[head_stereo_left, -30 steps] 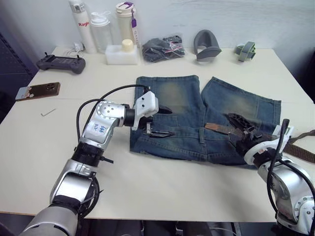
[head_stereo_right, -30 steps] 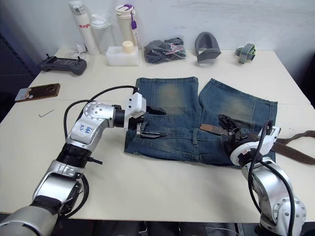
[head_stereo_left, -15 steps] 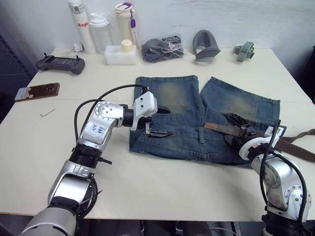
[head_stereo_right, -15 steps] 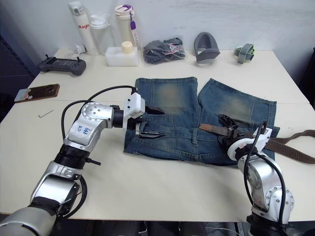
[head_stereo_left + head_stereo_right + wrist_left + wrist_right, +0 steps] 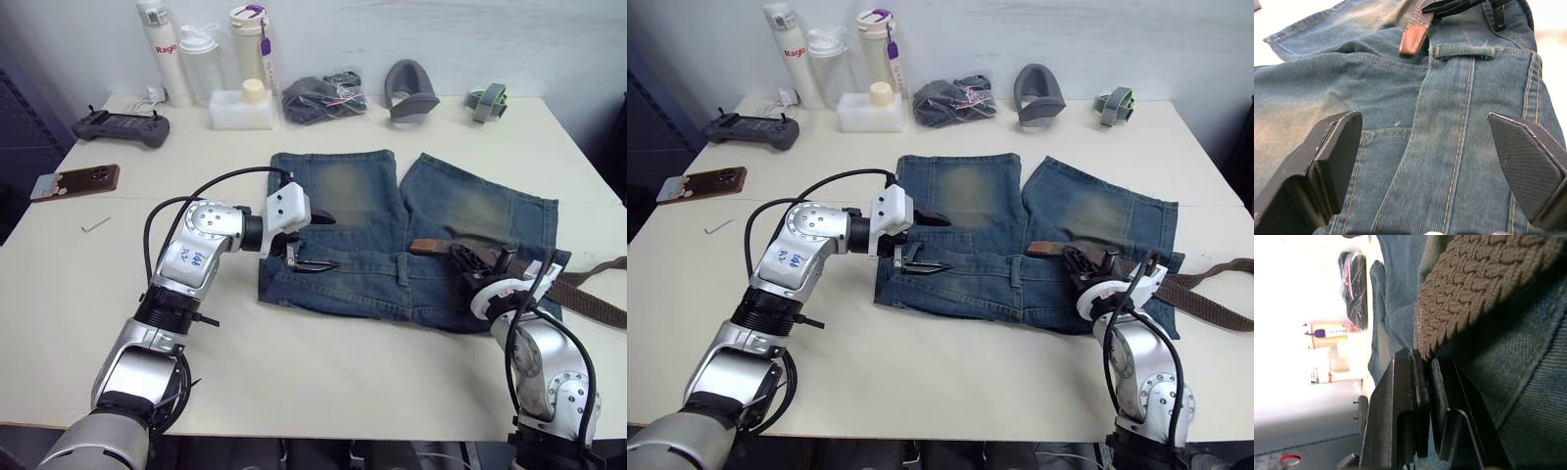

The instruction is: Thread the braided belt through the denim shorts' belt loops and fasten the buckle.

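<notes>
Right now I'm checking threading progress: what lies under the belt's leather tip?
The braided belt's tip rests on the denim shorts, short of the belt loop. The right gripper, shut on it, covers the strap behind.

A cream table [image 5: 323, 372] spreads out below me, its far edge set against a pale wall [image 5: 509, 39] — evenly lit, with soft shadows. Along that back edge I see bottles [image 5: 162, 54], a white box [image 5: 240, 108], a dark bundle in a bag [image 5: 323, 96], a grey curved piece [image 5: 411, 90] and a small green-grey item [image 5: 487, 100]. Towards my left lie a black controller [image 5: 120, 126], a phone [image 5: 75, 181] and a hex key [image 5: 96, 224] — beyond that edge the room is dark
</notes>
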You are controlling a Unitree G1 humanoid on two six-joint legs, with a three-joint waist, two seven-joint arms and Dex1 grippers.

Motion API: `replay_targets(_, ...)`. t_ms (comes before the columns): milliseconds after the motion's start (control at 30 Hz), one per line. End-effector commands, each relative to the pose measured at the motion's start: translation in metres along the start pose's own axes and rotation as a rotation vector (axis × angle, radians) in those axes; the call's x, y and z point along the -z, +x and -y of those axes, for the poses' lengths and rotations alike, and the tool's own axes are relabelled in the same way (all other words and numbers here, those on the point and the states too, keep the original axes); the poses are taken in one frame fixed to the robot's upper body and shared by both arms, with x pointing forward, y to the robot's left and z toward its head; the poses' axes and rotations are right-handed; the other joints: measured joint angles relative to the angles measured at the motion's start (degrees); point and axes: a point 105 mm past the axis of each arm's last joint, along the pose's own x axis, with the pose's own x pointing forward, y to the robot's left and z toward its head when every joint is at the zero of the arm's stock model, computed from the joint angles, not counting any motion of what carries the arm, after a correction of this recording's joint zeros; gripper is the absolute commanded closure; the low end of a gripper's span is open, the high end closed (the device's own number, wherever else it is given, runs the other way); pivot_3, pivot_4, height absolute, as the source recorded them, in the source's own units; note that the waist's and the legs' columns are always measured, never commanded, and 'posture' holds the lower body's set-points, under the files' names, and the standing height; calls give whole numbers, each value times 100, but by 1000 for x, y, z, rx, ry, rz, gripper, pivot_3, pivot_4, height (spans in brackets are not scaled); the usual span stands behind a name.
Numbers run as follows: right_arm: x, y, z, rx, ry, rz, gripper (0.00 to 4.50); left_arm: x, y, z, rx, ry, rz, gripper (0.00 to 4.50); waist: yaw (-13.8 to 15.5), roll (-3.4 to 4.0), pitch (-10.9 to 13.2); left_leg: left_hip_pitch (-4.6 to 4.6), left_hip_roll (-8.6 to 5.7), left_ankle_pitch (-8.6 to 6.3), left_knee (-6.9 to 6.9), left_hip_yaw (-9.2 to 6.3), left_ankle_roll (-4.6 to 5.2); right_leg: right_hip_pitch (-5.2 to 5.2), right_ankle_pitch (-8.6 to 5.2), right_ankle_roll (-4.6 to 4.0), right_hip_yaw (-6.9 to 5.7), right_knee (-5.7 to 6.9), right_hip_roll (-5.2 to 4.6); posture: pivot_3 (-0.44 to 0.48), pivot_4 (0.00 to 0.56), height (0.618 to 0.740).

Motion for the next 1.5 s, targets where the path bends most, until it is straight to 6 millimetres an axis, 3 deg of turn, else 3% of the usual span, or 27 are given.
replay_targets(33, -17, -19, -28, -137, -4, 53, 4432, -7, -2, -1, -4, 42, 8, 0, 6, 4, 2, -2, -1, 0, 0, 0, 1, 0, 0, 0, 0, -1, -1, 0, 150, 649)
replay_targets(200, -7, -41, -30, -180, -206, -65, 4432, -5, -2, 1, -1, 41, 3, 0, 2, 6, 4, -4, -1, -4, -2, 5, 8, 0, 0, 0, 3, -6, -3, 0, 150, 649)
replay_targets(300, -3, -47, -35, -262, -212, -91, 4432, -4, 0, 2, 11, 33, 5, 0, -9, 6, 4, -1, 0, -12, -3, 6, 22, 0, 0, 0, 3, -7, -3, 0, 150, 649)
replay_targets(400, 8, -47, -22, -223, -261, -193, 4432, -5, 1, 4, 20, 36, 6, 0, -15, 6, 4, 7, 0, -18, -8, 10, 34, 1, 0, 1, 8, -5, -2, 0, 150, 649)
replay_targets(667, 38, -37, -18, -212, -243, -317, 4432, -5, 1, 6, 22, 33, 3, 0, -16, 6, 4, 8, 0, -19, -17, 10, 35, 0, 0, 0, 7, -7, -2, 0, 150, 649)
replay_targets(967, 55, -31, -19, -225, -214, -370, 4432, -5, -2, 4, 6, 33, 0, 0, -17, 6, 4, 8, 0, -19, -19, 10, 34, 0, 1, 1, 8, -10, -3, 0, 150, 649)
replay_targets(1233, 104, -21, -2, -145, -289, -505, 4432, -7, -2, 3, -3, 36, 3, 0, -29, 5, 4, 16, 2, -17, -29, 10, 32, 0, -1, -2, 7, -8, -1, 0, 150, 649)
replay_targets(1433, 102, -19, 2, -113, -328, -473, 4432, -6, 1, 5, 9, 53, -3, 0, -29, 3, 3, 17, 2, -17, -29, 11, 31, 1, -1, -1, 8, -9, -1, 0, 150, 649)
replay_targets(1500, 94, -21, -3, -129, -325, -445, 3685, -5, 3, 7, 22, 64, -7, 0, -25, 3, 3, 18, 2, -17, -29, 10, 31, 2, -1, -1, 8, -8, -1, 0, 150, 649)
